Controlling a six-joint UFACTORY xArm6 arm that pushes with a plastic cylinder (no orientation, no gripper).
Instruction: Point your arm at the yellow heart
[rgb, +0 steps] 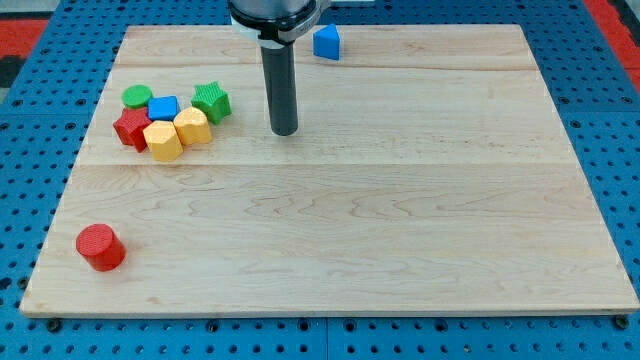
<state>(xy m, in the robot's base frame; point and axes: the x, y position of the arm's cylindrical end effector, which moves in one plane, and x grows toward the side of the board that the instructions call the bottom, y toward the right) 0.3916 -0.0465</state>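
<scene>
My tip (285, 131) rests on the wooden board (400, 220), upper middle of the view. A cluster of blocks lies to its left. The nearest of them is a green star (212, 101). Below the star sits a yellow block (192, 126) that looks like the heart, about a rod's length left of my tip and not touching it. A second yellow block (163, 141), roughly hexagonal, touches it on the lower left. A blue cube (163, 108), a green cylinder (137, 96) and a red star (131, 128) complete the cluster.
A blue triangular block (326, 42) stands near the board's top edge, right of the rod. A red cylinder (100, 247) stands alone at the lower left. Blue pegboard (620, 150) surrounds the board.
</scene>
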